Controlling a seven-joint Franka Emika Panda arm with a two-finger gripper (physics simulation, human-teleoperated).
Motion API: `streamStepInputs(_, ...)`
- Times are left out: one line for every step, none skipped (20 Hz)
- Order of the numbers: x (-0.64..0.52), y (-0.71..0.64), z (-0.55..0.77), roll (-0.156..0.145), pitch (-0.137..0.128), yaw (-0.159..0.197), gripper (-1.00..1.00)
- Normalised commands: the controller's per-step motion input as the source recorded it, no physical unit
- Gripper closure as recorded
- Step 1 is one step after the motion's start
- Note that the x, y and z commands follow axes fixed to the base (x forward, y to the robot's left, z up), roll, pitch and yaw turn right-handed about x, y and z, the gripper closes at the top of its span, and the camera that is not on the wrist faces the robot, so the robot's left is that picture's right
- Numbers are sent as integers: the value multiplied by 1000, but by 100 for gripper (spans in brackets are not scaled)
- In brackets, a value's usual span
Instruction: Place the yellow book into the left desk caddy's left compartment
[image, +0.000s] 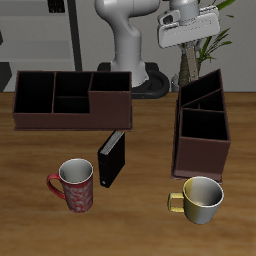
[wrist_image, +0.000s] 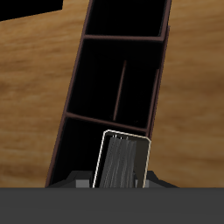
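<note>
The gripper (image: 190, 45) fingers are too small to read in the exterior view. The wrist view cuts off the left desk caddy (wrist_image: 122, 87) and hides the yellow book's (wrist_image: 122, 162) lower end.

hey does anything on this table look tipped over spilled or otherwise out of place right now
Nothing stands out. The red mug and yellow mug stand upright, the black book stands on edge, and both caddies sit square. The gripper holds the yellow book above the left desk caddy.

A dark brown left desk caddy (image: 203, 128), a black book (image: 111, 158), a red patterned mug (image: 75, 185), a yellow mug (image: 200, 199).
</note>
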Motion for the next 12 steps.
streamStepInputs(7,20,-176,13,22,-3,100)
streamStepInputs(-9,-16,-55,-16,0,8,100)
streamStepInputs(-2,-2,-174,-1,-16,18,100)
streamStepInputs(66,-15,-118,2,40,-22,100)
streamStepInputs(-9,-9,-114,-9,13,-19,100)
streamStepInputs(30,48,-169,10,28,-14,100)
streamStepInputs(-9,65,-107,-2,12,-22,100)
streamStepInputs(33,123,-205,41,34,-5,100)
streamStepInputs(-62,92,-164,12,16,-4,100)
streamStepInputs(18,147,-252,37,25,20,100)
streamStepInputs(-21,52,-112,12,17,-3,100)
streamStepInputs(-2,64,-147,21,23,-8,100)
